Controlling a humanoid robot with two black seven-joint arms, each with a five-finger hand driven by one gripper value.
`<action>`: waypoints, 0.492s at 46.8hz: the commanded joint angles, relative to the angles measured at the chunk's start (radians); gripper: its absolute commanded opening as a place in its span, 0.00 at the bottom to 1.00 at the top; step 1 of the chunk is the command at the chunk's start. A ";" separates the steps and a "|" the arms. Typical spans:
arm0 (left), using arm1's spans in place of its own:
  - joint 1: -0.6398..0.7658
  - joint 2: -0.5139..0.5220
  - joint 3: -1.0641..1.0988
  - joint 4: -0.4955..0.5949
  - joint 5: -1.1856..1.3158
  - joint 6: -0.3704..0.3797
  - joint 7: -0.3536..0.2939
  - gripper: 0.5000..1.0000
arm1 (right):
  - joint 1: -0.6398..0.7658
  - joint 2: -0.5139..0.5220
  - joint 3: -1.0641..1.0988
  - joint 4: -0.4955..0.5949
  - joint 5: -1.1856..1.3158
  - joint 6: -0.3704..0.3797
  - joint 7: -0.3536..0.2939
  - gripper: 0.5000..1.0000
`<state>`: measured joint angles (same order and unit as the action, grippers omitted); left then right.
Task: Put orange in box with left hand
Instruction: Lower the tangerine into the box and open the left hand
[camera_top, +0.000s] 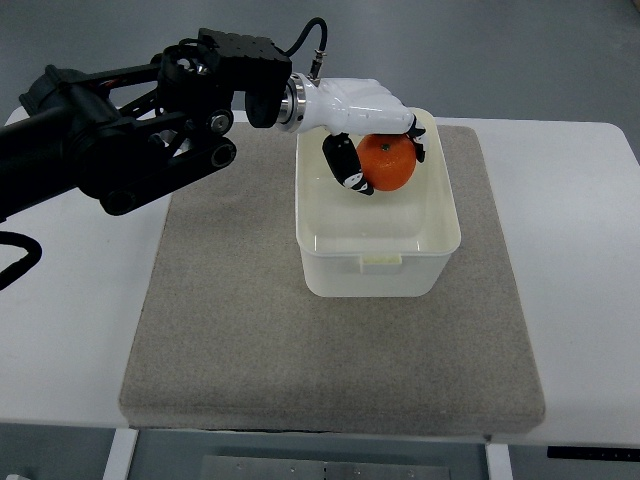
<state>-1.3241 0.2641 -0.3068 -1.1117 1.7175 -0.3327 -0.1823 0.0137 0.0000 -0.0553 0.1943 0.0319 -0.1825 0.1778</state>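
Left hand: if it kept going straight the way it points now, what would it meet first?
Probably the far right wall of the box. The left hand holds the orange over it, pointing right; depth is unclear.

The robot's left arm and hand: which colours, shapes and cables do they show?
The left arm is matte black, built of rods and bulky joints with round bolts. A boxy black wrist block meets a silver ring. A thin black cable loops above the wrist. The left hand has a glossy white shell and black fingers with small white marks.
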 joint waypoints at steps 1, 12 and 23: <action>0.002 -0.009 0.012 0.012 0.004 0.000 0.000 0.56 | 0.000 0.000 0.000 -0.001 0.000 0.000 0.000 0.85; 0.013 -0.008 0.023 0.015 0.010 0.000 0.012 0.98 | 0.000 0.000 0.000 0.000 0.000 0.000 0.000 0.85; 0.016 0.012 0.005 0.010 -0.024 0.017 0.010 0.99 | 0.000 0.000 0.000 -0.001 0.000 0.000 0.000 0.85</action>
<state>-1.3093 0.2705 -0.2921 -1.0987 1.7077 -0.3250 -0.1713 0.0138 0.0000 -0.0552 0.1941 0.0319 -0.1825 0.1778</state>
